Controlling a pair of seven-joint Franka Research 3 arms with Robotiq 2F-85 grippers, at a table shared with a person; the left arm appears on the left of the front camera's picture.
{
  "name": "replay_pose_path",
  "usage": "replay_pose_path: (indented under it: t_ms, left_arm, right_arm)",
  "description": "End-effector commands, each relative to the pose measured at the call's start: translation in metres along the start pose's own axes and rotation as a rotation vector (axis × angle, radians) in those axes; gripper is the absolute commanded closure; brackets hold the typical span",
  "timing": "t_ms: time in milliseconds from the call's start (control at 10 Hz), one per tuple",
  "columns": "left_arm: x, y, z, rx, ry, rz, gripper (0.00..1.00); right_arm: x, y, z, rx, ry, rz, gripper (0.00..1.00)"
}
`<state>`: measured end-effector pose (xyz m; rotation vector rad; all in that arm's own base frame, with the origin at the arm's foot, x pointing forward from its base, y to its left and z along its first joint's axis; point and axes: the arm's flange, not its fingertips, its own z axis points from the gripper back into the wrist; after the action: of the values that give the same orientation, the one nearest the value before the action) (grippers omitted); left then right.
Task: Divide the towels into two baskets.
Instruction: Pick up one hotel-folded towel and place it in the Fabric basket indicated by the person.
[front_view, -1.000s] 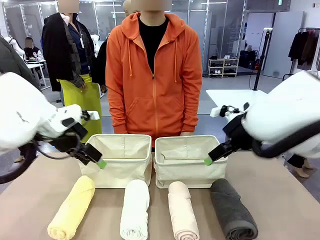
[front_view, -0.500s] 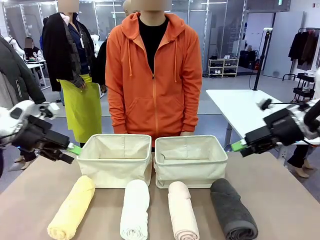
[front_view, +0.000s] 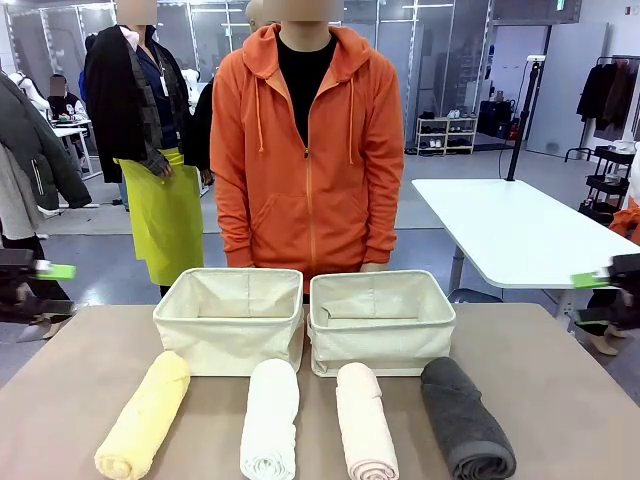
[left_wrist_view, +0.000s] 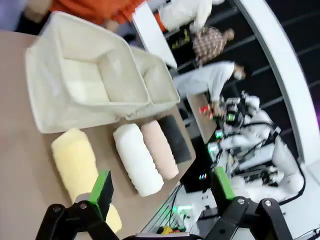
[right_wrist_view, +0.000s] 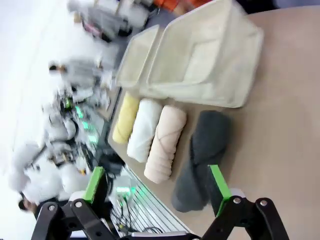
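The yellow towel (front_view: 145, 415), white towel (front_view: 270, 418), pink towel (front_view: 362, 425) and grey towel (front_view: 465, 420) lie in a row on the table (front_view: 570, 400), just before the left basket (front_view: 230, 345) and right basket (front_view: 385, 348). The left pincer (left_wrist_view: 161, 185) and right pincer (right_wrist_view: 156, 185) hang released and empty at the table's two ends, well apart from the towels.

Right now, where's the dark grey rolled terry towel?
Front view: the dark grey rolled terry towel lies rightmost in the row, beside the pale pink-beige rolled towel, by the right cream canvas basket.

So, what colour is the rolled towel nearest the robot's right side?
Dark grey; this rolled terry-cloth towel shows best in the front view.
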<state>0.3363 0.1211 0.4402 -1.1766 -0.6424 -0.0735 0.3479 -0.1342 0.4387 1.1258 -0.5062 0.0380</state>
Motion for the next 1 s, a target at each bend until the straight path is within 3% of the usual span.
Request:
replay_pose_path:
  t_ms: [0, 200, 400, 600, 700, 900]
  left_arm:
    - [-0.042, -0.001, 0.043, -0.006, -0.166, 0.039, 0.0]
    - [-0.067, 0.001, 0.091, 0.057, -0.321, 0.062, 0.0]
    - [-0.082, -0.002, 0.113, 0.1, -0.415, 0.041, 0.0]
    - [-0.077, -0.011, 0.11, 0.146, -0.417, 0.021, 0.0]
    - [-0.039, 0.014, 0.16, 0.125, -0.401, 0.078, 0.0]
    - [-0.039, 0.014, 0.16, 0.125, -0.401, 0.078, 0.0]
  right_arm:
    - [-0.016, -0.022, 0.046, 0.024, -0.162, -0.082, 0.0]
    - [-0.048, -0.039, 0.124, 0.007, -0.373, -0.173, 0.0]
    - [-0.072, -0.039, 0.167, -0.008, -0.504, -0.204, 0.0]
    - [-0.073, -0.034, 0.166, -0.057, -0.482, -0.19, 0.0]
    - [-0.081, -0.046, 0.184, -0.043, -0.5, -0.21, 0.0]
    - [-0.081, -0.046, 0.184, -0.043, -0.5, -0.21, 0.0]
